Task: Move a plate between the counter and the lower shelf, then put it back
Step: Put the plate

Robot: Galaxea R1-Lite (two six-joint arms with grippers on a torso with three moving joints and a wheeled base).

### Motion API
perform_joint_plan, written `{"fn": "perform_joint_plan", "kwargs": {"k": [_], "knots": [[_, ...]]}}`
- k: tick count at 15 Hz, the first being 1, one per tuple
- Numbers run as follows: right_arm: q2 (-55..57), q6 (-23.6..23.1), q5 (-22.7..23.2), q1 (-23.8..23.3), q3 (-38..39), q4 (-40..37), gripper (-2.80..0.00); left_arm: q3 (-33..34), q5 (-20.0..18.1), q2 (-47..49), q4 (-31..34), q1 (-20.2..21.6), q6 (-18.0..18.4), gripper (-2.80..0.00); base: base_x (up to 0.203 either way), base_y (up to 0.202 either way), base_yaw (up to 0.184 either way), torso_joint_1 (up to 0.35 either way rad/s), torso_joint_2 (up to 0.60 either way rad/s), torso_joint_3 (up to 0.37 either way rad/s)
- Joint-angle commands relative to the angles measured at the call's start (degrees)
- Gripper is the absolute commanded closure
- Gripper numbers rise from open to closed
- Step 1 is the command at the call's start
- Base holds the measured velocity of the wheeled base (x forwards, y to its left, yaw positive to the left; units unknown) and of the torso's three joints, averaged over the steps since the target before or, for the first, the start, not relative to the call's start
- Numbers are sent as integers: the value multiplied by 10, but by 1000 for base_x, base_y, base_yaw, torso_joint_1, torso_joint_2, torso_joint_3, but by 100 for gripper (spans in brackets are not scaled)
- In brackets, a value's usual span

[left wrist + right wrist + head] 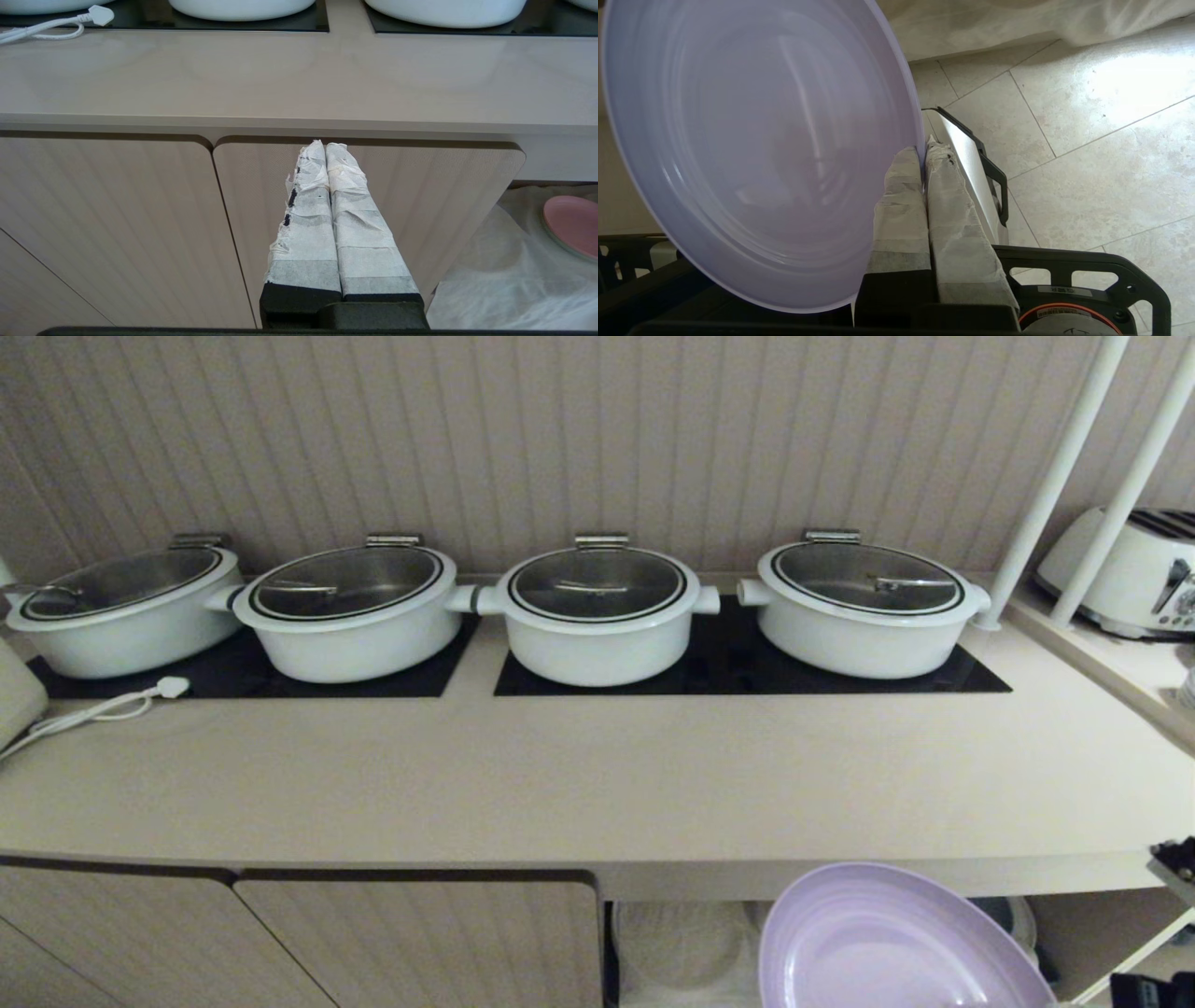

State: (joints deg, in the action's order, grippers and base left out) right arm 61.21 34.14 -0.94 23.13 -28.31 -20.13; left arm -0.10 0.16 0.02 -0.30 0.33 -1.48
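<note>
The lilac plate (887,943) hangs tilted in the air below the front edge of the counter (597,784), in front of the open lower shelf (681,943) with its white cloth. In the right wrist view my right gripper (923,151) is shut on the rim of the plate (761,154), which stands on edge beside the taped fingers (901,200). My left gripper (325,145) is shut and empty, parked before the cabinet doors under the counter (299,79). The cloth-lined lower shelf (490,261) opens beside it.
Several white lidded pots (597,616) stand on black cooktop panels at the back of the counter. A white plug and cord (173,687) lie at its left. A toaster (1130,574) sits on the ledge at the right. A pink plate (574,224) rests in the shelf.
</note>
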Motion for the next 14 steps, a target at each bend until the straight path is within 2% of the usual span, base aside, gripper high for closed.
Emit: {"fn": "perform_joint_plan", "kwargs": {"k": [1, 14], "knots": [[-2, 3, 1, 0, 0, -1, 0, 0, 0, 1, 0, 0, 0, 0, 0, 0, 0, 0, 0, 0], [5, 3, 1, 1, 7, 8, 0, 0, 0, 1, 0, 0, 0, 0, 0, 0, 0, 0, 0, 0]]}}
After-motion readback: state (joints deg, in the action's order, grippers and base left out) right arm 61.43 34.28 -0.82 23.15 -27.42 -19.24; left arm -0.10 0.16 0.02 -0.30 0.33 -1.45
